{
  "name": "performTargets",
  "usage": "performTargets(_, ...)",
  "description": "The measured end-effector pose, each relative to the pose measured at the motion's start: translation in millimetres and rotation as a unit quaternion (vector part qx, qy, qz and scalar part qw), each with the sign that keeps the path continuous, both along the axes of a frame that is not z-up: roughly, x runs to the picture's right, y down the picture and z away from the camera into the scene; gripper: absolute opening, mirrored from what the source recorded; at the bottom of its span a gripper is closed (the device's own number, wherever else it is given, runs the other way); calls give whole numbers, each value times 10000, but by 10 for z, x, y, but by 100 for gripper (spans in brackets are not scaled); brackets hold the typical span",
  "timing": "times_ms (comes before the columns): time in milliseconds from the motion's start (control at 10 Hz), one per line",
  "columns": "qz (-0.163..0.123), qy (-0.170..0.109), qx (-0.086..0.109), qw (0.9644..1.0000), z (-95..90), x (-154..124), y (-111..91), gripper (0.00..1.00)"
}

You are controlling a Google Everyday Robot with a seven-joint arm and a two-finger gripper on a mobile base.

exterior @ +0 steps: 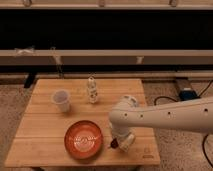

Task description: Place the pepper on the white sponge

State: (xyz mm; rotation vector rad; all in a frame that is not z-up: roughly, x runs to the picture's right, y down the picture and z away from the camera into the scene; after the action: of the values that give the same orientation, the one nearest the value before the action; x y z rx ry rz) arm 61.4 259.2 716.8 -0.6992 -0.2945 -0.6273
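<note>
My gripper (119, 142) hangs at the end of the white arm, low over the table's front right part, just right of the bowl. A small dark red pepper (114, 145) shows at the gripper's lower left tip, close to the table top. An off-white block, the white sponge (127, 141), lies right beside the pepper and is partly covered by the gripper. I cannot tell whether the pepper touches the sponge.
A round orange-red bowl (84, 139) sits at the front middle of the wooden table (45, 125). A clear plastic cup (61, 100) stands at the left and a small white bottle (92, 90) at the back middle. The table's front edge is close below the gripper.
</note>
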Motion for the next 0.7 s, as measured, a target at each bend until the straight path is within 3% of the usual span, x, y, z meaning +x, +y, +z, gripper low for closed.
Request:
performTargets(500,24,138,-80,9999,35,152,92,1)
performTargets(700,36,177,-97,9998,84,200,119,17)
